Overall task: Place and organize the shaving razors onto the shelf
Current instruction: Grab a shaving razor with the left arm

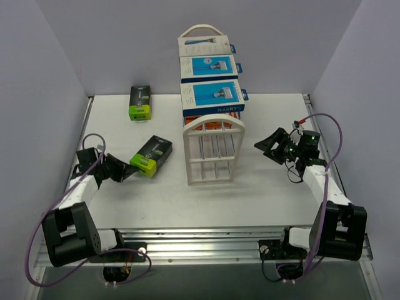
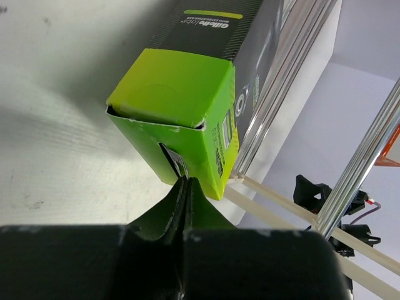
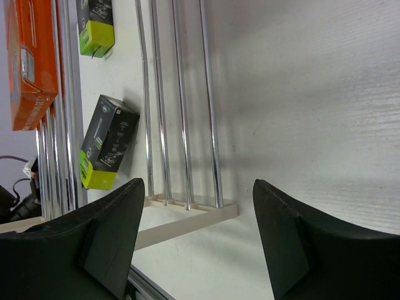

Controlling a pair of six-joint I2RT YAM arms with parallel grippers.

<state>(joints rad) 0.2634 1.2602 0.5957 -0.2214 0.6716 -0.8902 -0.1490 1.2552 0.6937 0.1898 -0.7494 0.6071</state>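
Now, left hand [image 2: 185, 187]: shut, fingertips against the lime end of the black-and-lime box [image 1: 151, 155], not holding it.
Right hand [image 3: 199, 194]: released, empty, hovering beside the shelf [image 1: 212, 122].
Second lime box [image 1: 140, 103]: on the counter [image 1: 269, 187], well apart from the shelf.

This is most likely a robotics lab test cell. The cream shelf [image 1: 212, 153] stands on a bare white table [image 1: 269, 187], closed in by plain pale walls [image 1: 56, 62] behind and on both sides. In front of it, an aluminium rail [image 1: 206, 240] carries the bolted left arm [image 1: 72, 219] and right arm [image 1: 331, 212].
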